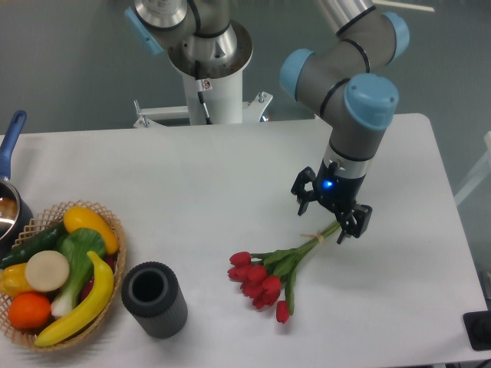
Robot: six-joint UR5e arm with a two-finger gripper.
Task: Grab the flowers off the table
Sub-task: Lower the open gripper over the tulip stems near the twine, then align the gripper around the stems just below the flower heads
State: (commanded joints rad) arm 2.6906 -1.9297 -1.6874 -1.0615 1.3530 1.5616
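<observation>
Red, green, white, black.
Red heads and green stems on the flowers (pixel 270 274); plain white table (pixel 192 184); black gripper (pixel 328 218) with a blue light; dark grey cylinder (pixel 154 299) near the front edge; tan woven basket (pixel 111 222) at the left edge.
</observation>
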